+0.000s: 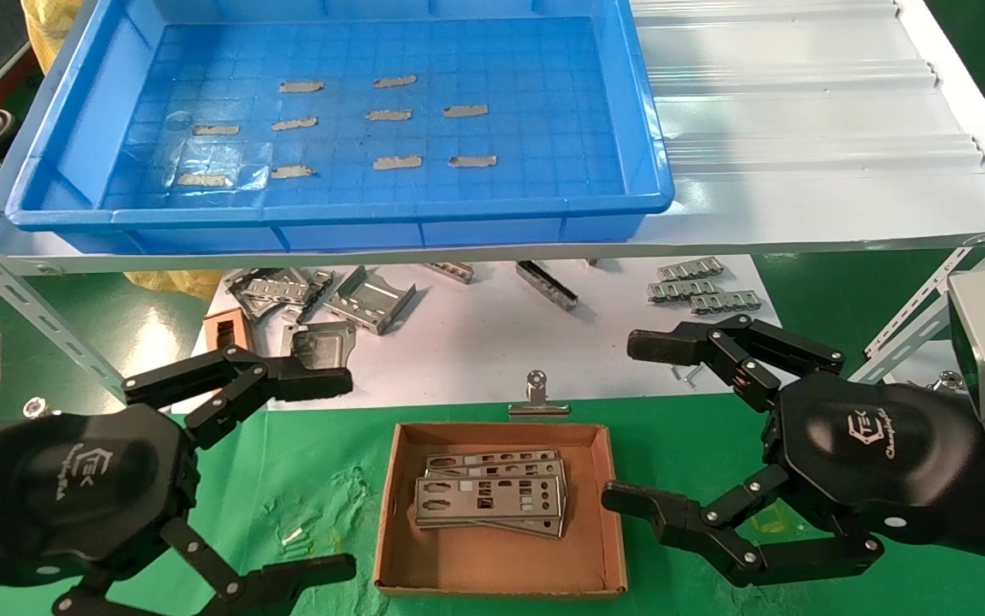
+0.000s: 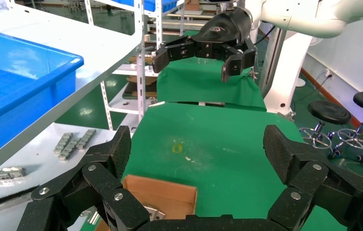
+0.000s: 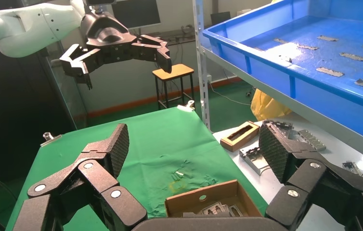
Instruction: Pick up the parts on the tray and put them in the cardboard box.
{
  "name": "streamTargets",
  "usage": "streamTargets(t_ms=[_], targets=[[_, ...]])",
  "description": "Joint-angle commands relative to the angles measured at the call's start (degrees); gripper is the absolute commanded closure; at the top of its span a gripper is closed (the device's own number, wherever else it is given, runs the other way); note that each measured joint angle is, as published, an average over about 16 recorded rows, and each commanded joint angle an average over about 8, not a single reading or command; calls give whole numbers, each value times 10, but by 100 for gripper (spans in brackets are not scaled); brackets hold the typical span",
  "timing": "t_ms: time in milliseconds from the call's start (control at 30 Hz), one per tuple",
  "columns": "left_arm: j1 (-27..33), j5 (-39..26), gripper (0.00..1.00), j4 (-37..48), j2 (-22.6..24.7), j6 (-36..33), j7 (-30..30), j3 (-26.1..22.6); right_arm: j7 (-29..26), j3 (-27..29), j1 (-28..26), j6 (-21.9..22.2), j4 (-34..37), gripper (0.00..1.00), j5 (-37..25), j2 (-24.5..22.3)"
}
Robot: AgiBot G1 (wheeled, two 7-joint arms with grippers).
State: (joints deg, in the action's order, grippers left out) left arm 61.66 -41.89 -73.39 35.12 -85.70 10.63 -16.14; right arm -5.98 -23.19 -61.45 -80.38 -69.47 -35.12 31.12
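With the blue tray (image 1: 73, 128) holding only tape strips (image 1: 389, 114) and the punched metal plates (image 1: 490, 501) stacked in the cardboard box (image 1: 501, 582), both left gripper (image 1: 321, 470) and right gripper (image 1: 637, 423) hover spread and empty either side, seemingly finished.

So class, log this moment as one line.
tray: no plates | plates: stacked in box | left gripper: open, empty | right gripper: open, empty

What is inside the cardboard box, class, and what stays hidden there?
Inside the cardboard box lies a small overlapping stack of silver parts with punched cutouts. The top plate covers much of those beneath, so their exact count and the floor under them cannot be seen.
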Motion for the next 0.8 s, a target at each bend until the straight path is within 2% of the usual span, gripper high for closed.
streamTargets(t_ms=[33,800], targets=[[0,0,0,0,0,0,0,0,0,0,0,0,0,0,0,0],[0,0,0,0,0,0,0,0,0,0,0,0,0,0,0,0]])
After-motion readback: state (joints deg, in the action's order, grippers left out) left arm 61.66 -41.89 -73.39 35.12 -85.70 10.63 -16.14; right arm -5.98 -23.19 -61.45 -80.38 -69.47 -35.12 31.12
